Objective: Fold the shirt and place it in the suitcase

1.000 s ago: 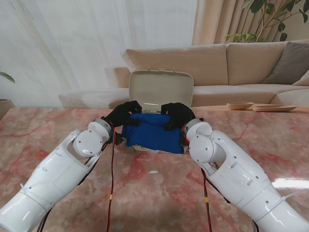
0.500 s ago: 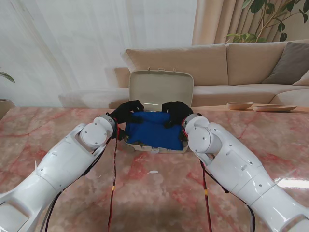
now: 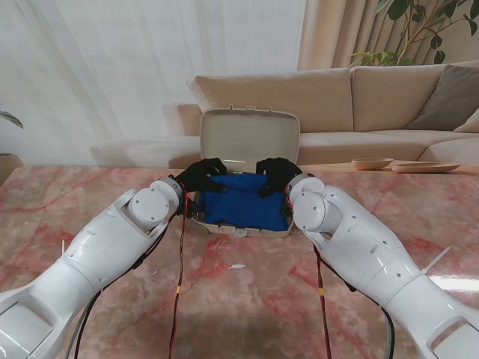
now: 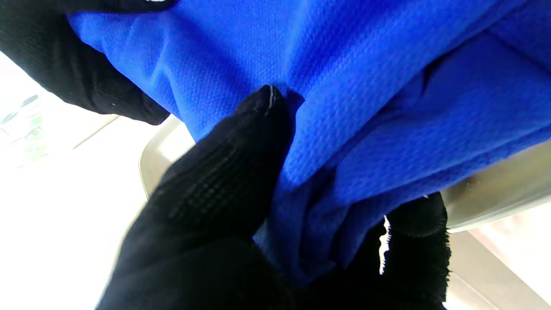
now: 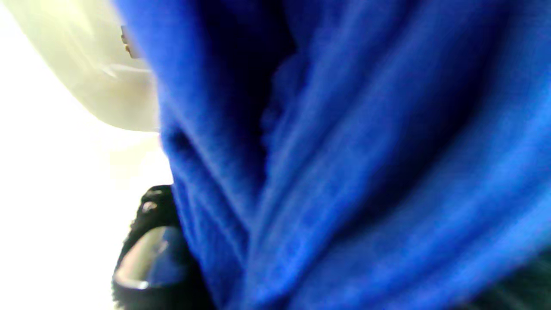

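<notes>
The folded blue shirt [image 3: 243, 200] lies in the open shell of the beige suitcase [image 3: 249, 140], filling most of it, with its nearer edge reaching the suitcase's front rim. The suitcase sits toward the far edge of the surface [image 3: 247, 299], about midway between its left and right sides, and its lid stands upright behind the shirt.

The left hand [image 3: 200, 173] rests on the shirt's far left corner, its black-gloved fingers [image 3: 212, 166] curled over the cloth. In the left wrist view the fingers [image 4: 241, 155] press into the blue fabric [image 4: 353, 86] with folds gathered between them, so this hand is holding the shirt; the suitcase's pale rim [image 4: 495, 193] shows beside the cloth.

The right hand [image 3: 277, 176] rests on the shirt's far right corner, its fingers bent down onto the fabric. The right wrist view is blurred and almost filled by blue folds [image 5: 344, 172], with one dark fingertip [image 5: 146, 254] at the cloth's edge and a pale piece of the suitcase [image 5: 103, 77] to one side. The fingers lie closed against the shirt, though whether they truly pinch it I cannot tell.

Both white forearms reach in from the near corners of the surface, red and black cables hanging under each. The surface is pink marble-patterned, and a small white scrap [image 3: 237, 266] lies on it nearer to me than the suitcase. A beige sofa [image 3: 374, 97] stands beyond the far edge.
</notes>
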Robot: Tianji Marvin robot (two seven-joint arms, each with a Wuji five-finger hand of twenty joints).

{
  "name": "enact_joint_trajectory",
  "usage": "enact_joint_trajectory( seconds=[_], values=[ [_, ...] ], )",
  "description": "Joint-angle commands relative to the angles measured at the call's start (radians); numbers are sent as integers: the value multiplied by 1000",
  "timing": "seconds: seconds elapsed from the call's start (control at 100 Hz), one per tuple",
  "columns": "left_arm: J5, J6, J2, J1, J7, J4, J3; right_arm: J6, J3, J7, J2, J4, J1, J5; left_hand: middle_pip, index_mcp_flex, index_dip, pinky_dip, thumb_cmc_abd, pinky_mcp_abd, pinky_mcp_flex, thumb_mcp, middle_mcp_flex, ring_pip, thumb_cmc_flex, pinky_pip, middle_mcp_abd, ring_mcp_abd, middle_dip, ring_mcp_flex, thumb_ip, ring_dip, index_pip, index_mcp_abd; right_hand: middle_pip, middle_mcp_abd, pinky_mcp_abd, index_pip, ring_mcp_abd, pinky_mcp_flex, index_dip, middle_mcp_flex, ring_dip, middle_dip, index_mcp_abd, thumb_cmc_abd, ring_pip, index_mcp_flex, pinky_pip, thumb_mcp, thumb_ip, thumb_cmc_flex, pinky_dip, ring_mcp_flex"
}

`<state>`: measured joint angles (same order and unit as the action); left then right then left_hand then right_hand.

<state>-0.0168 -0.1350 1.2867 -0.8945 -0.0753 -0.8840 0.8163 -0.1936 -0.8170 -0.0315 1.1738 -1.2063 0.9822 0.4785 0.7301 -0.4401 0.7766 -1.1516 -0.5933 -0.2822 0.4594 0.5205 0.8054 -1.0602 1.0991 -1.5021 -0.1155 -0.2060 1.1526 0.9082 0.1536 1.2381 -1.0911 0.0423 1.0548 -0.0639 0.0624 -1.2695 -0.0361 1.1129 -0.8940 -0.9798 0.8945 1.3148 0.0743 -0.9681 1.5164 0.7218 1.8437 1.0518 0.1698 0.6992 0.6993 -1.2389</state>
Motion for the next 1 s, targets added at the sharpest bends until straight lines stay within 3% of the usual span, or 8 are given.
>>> enact_joint_trajectory(
  seconds=[0.0, 0.08, 0.32, 0.55, 0.58, 0.68, 0.93, 0.99],
  values=[
    [-5, 5, -2, 2, 2, -6, 2, -7, -3, -17, -1, 10, -2, -4, 7, 4, -13, -3, 79, -18, -23, -5, -20, 37, 82, 16, -7, -19, 24, -23, -30, -20, -4, -3, 16, -2, 3, -70, 28, -21, 11, 8, -49, -26, 98, 93, -36, 20, 133, 61, -69, 132, 7, -77],
    [-11, 8, -8, 3, -10, -12, 1, 0, 2, -25, -3, 13, -6, -1, -11, 3, -29, 2, 85, -20, -35, -13, -26, 55, 82, 29, -10, -22, 19, -35, -31, -29, 11, -1, -13, -11, 41, -38, 74, -83, 60, 29, -91, -74, 92, 81, -137, 2, 70, 57, -61, 130, 16, -74],
    [-18, -1, -12, 12, -31, 4, -6, 27, 27, -35, -2, 37, -27, 0, -96, -17, -107, 44, 98, -33, -105, -46, -45, 143, 91, 113, -16, -43, 1, -93, -27, -77, 79, 9, -7, -16, 69, -36, 94, -125, 98, 37, -98, -133, 85, 71, -188, -3, 23, 61, -59, 125, 33, -54],
    [-20, -12, -12, 24, -45, 27, -15, 47, 53, -35, 4, 73, -55, -6, -204, -34, -195, 76, 113, -38, -133, -71, -43, 215, 80, 149, -45, -57, -68, -124, -32, -127, 145, 31, -99, -43, 179, -3, 164, -314, 197, 79, -171, -247, 78, 109, -453, -39, -211, 30, -44, 109, 18, 83],
    [-21, -12, -12, 25, -47, 27, -15, 49, 55, -35, 4, 76, -57, -6, -227, -35, -203, 82, 116, -38, -136, -75, -37, 235, 81, 156, -27, -57, -86, -131, -34, -143, 151, 33, -108, -47, 187, -1, 169, -328, 207, 82, -180, -264, 75, 114, -478, -42, -232, 29, -43, 109, 15, 93],
    [-21, -10, -14, 26, -53, 27, -14, 48, 57, -28, 7, 83, -62, -5, -313, -44, -248, 110, 130, -45, -174, -88, -39, 319, 67, 197, -37, -71, -168, -174, -39, -216, 205, 54, -152, -70, 204, 30, 189, -379, 262, 100, -212, -337, 40, 127, -568, -56, -302, 26, -41, 97, 2, 138],
    [-20, -17, -19, 22, -58, 15, -6, 37, 51, -30, 2, 72, -58, 11, -220, -62, -302, 227, 166, -47, -243, -121, -167, 431, 24, 324, -69, -82, -437, -260, -42, -366, 286, 82, -247, -108, 213, 147, 215, -430, 383, 156, -277, -481, -39, 139, -749, -64, -403, 23, -25, 68, -26, 216],
    [-33, -21, -25, 20, -54, 6, -4, 32, 48, -30, 1, 67, -56, 15, -191, -57, -320, 256, 194, -50, -270, -115, -217, 458, -38, 349, -76, -84, -585, -297, -50, -394, 366, 108, -257, -117, 218, 224, 220, -466, 387, 206, -291, -537, -74, 117, -807, -68, -441, 38, -25, 13, -27, 253]
  ],
)
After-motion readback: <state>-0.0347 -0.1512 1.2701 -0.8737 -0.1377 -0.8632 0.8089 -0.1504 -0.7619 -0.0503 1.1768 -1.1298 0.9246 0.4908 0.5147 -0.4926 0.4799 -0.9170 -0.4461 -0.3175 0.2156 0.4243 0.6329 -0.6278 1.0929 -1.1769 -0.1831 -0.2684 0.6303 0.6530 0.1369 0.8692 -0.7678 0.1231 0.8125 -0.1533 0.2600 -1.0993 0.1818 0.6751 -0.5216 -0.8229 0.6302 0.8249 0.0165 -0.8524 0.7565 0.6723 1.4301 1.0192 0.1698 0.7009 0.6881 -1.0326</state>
